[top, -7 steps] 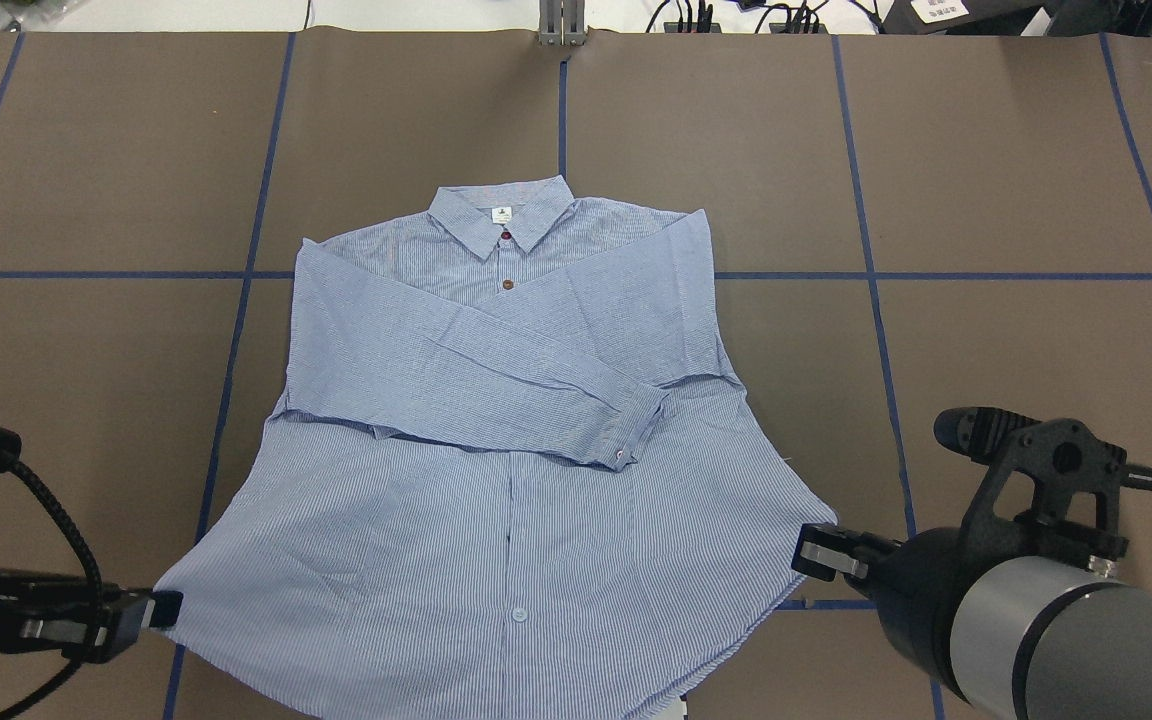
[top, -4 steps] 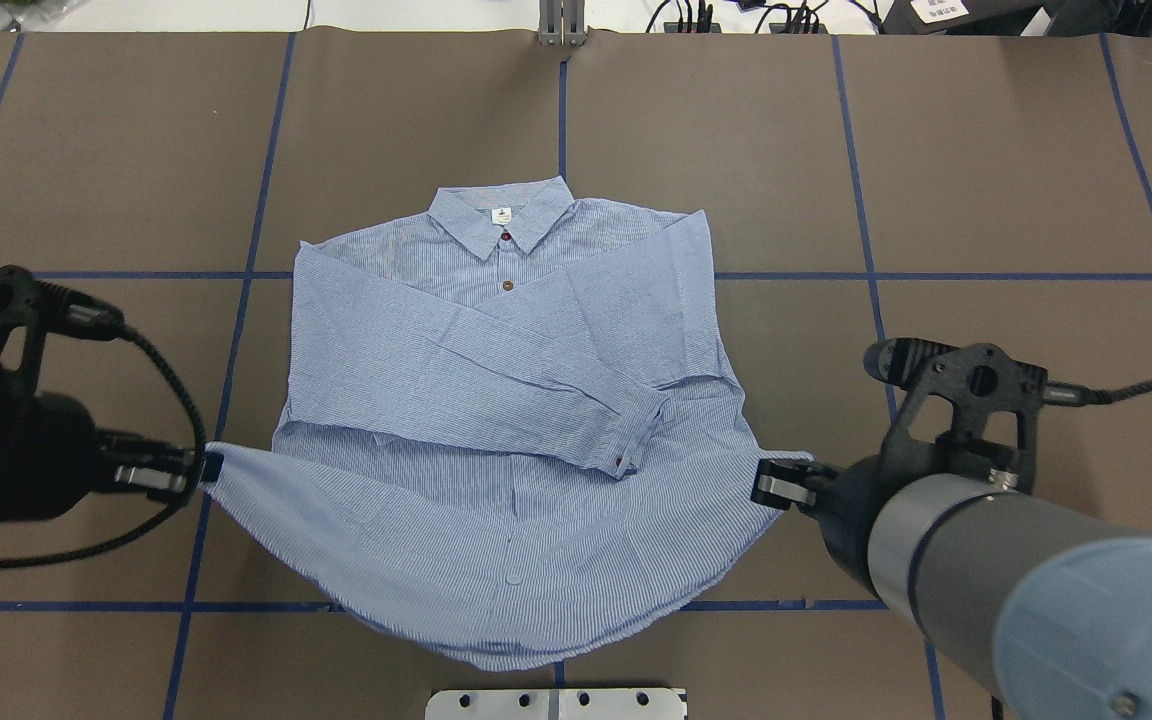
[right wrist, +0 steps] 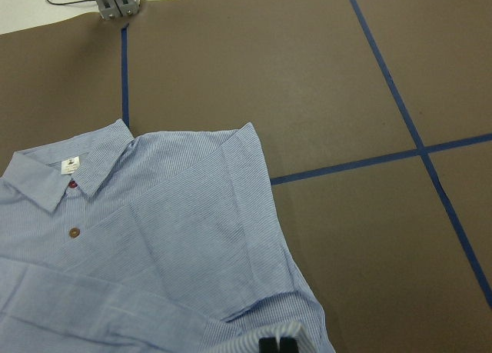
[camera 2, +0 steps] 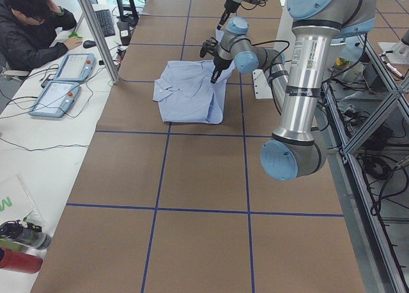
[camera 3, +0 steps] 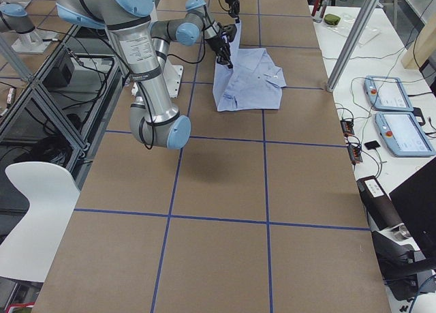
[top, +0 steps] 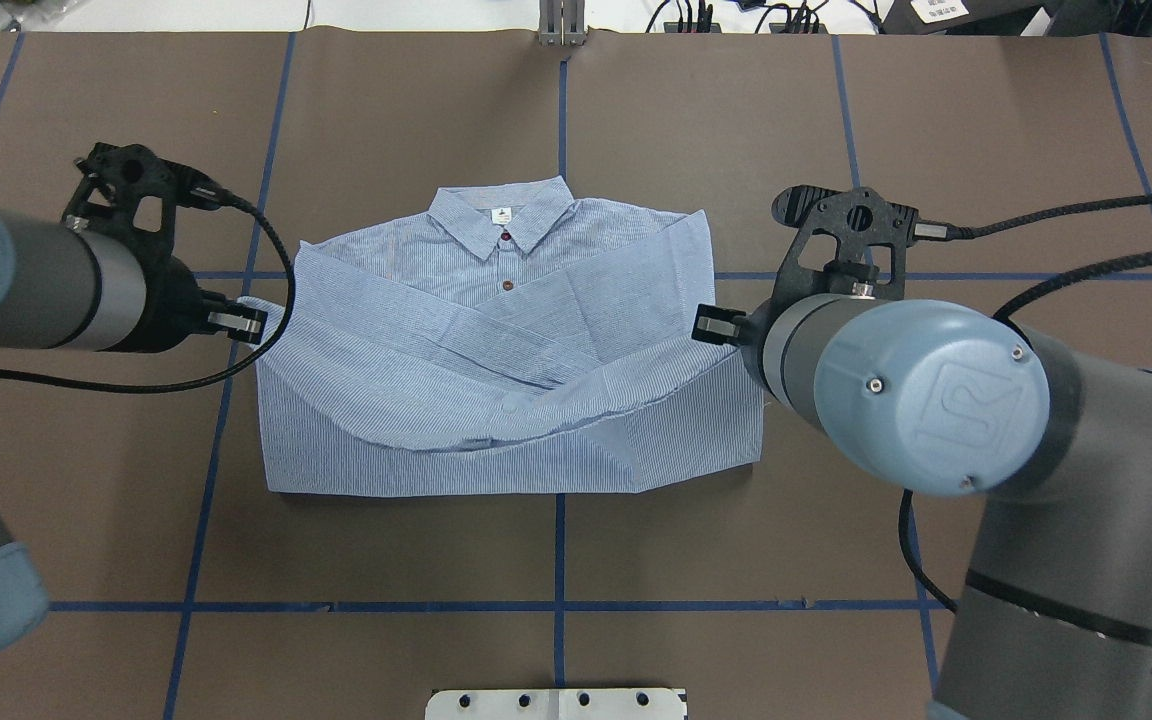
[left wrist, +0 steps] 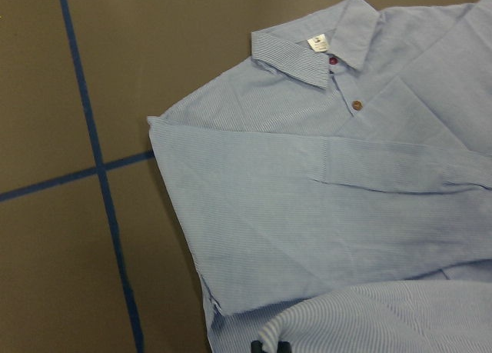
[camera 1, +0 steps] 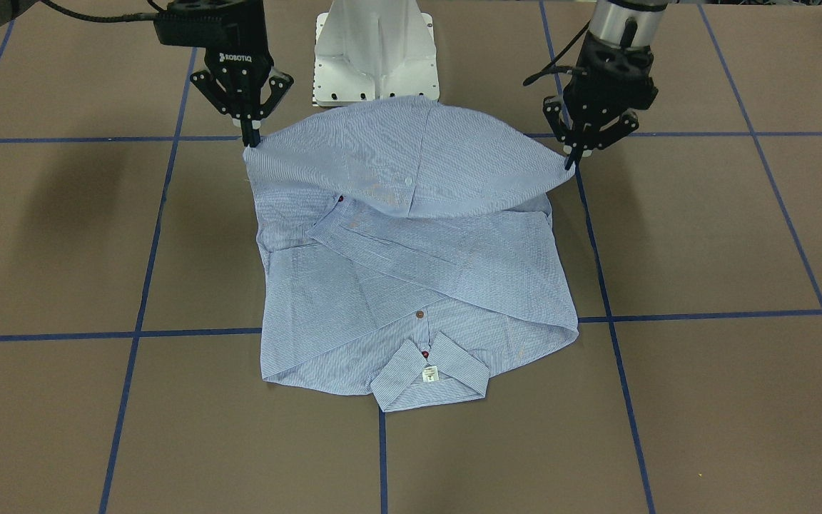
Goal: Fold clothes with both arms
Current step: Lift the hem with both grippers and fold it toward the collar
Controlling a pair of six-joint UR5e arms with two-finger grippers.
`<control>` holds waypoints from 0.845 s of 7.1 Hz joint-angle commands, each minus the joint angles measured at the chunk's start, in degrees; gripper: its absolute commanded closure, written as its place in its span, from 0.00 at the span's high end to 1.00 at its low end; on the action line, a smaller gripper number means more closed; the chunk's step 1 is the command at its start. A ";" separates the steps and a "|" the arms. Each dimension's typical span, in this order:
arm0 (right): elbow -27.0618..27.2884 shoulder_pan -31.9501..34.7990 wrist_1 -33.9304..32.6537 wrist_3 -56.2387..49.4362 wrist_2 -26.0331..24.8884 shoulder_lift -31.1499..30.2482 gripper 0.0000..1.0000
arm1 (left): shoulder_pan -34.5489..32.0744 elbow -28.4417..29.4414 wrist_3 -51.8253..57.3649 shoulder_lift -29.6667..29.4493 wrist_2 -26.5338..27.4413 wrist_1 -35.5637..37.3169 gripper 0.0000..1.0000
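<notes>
Brown paper covers the table (top: 936,150), where the shirt (top: 536,300) lies centred, collar (top: 501,215) at 12 o'clock, hem corners pinched at 9 and 3 o'clock by the left gripper (top: 256,322) and right gripper (top: 701,325); the sagging middle could wrinkle if either lowers unevenly.

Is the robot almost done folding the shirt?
About halfway, it seems. Done: both sleeves lie crossed over the front of the shirt. In hand: the left gripper and right gripper each pinch a bottom corner, holding the bottom half up over the middle. Left: lay that half down near the collar, let go, and perhaps fold again.
</notes>
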 commanded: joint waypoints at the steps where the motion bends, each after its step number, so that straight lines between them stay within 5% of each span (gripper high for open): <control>1: -11.70 6.62 11.70 -4.01 4.48 0.28 0.00 | -2.66 4.89 8.09 -2.61 1.11 -2.87 0.00; 3: -20.85 8.75 18.86 -5.94 5.65 2.64 0.00 | -2.60 7.76 8.59 -2.69 1.11 -3.06 0.00; 6: -30.64 9.37 23.36 -6.82 5.65 6.35 0.00 | -2.42 20.75 8.76 -2.87 1.46 -17.25 0.00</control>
